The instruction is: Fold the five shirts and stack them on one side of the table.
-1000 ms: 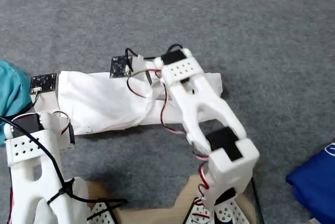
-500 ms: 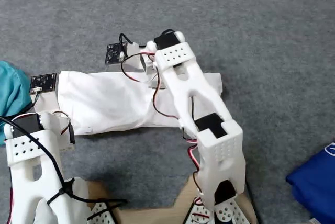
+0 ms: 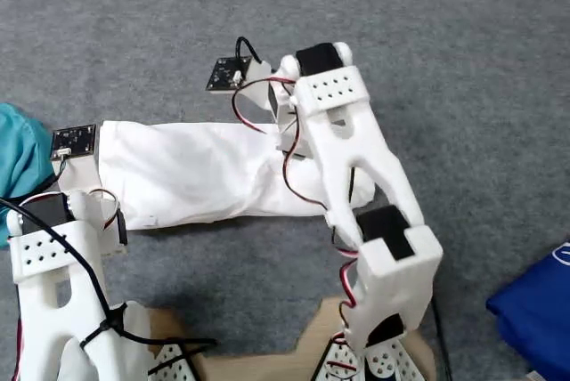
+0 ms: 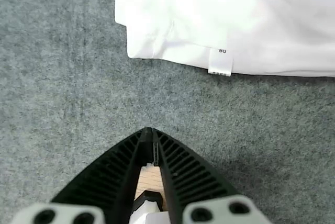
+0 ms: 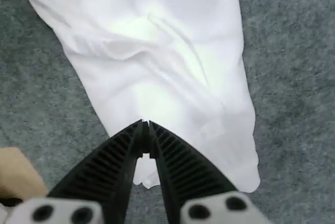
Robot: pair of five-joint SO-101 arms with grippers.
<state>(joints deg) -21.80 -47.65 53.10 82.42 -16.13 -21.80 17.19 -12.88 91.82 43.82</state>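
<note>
- Grey felt covers the table (image 3: 463, 52). The white shirt (image 3: 178, 172) lies across its middle as a long strip, narrowed but not yet folded short.
- You are, as I judge it, partway through this one shirt, and the strip now needs folding end over end.
- A teal shirt (image 3: 18, 145) sits at the left edge and a blue shirt (image 3: 534, 310) at the right edge, both well apart from the white one.
- Your right gripper (image 5: 142, 127) hangs over the white shirt's right end, jaws pressed together with no cloth between them.
- Your left gripper (image 4: 152, 135) is over bare felt near the shirt's left end and its label (image 4: 220, 62), jaws closed and empty.
- Next, open a jaw, pinch one end through all its layers and carry it over to the other end. Keep the edges lined up so the strip does not skew.
- Your right arm (image 3: 356, 158) covers the shirt's right end in the high view, so you cannot judge those corners there.
- Whether the right tips touch the cloth is hard to tell.
- The teal and blue shirts are cut off by the frame, so you cannot tell if either is folded.
</note>
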